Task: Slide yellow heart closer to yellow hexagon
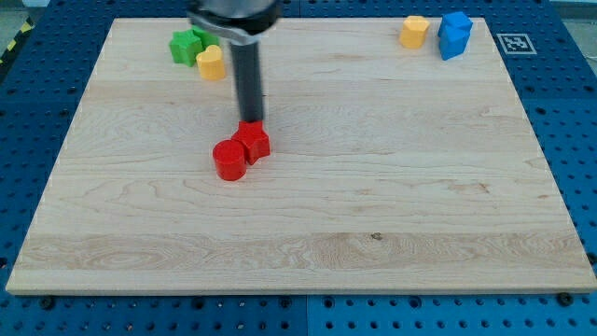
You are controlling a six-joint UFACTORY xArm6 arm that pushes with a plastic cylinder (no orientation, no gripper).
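The yellow heart (212,63) lies near the board's top left, touching a green star (187,45). The yellow hexagon (414,31) lies at the top right, next to a blue block (454,35). My tip (252,120) rests on the board just above a red star (253,142), on that block's top side. It is below and to the right of the yellow heart and far to the left of the yellow hexagon. The rod reaches down from the view's top.
A red cylinder (229,160) touches the red star at its lower left. The wooden board (373,233) lies on a blue perforated table, with a marker tag (515,42) off its top right corner.
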